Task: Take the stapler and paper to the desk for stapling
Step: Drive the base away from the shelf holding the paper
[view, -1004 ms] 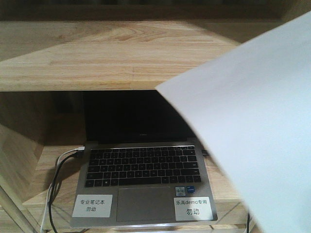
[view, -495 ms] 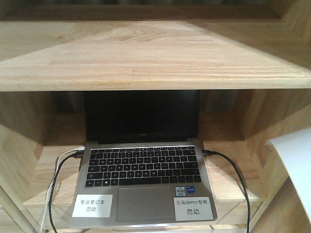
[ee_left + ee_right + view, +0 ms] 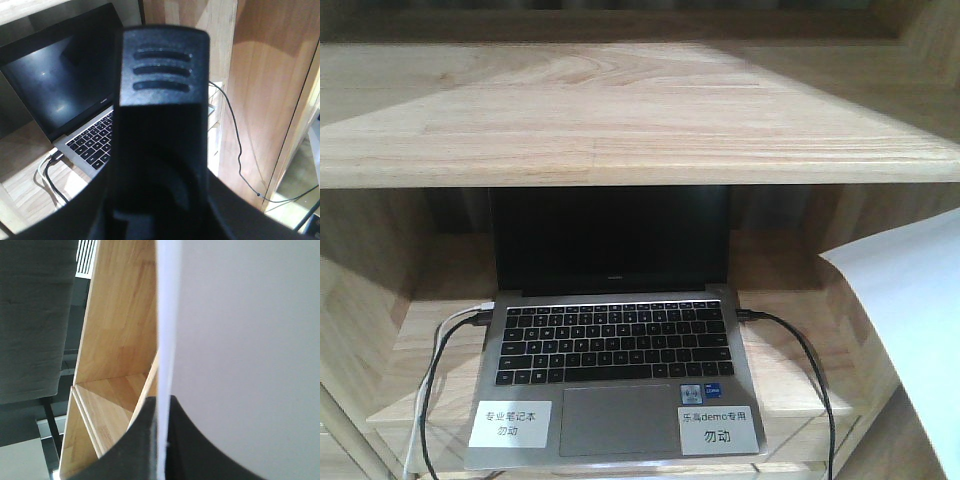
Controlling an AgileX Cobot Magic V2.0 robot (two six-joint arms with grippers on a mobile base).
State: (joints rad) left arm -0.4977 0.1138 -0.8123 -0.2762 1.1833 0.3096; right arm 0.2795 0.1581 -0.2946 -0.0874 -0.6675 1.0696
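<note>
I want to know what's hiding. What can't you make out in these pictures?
Black stapler: in the left wrist view only, too close to see whole.
Plain white sheet of paper: front view, cut by the right edge.
Left hand: left wrist view, partly hidden by the stapler it holds, which also hides part of the silver laptop.

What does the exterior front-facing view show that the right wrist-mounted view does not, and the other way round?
Only the front view: an open laptop with two white labels on it and cables plugged in at its sides. Only the wrist view: the right claw closed on the edge of the paper, and a grey surface at the left. Both: that paper and the pale wooden shelf unit.
</note>
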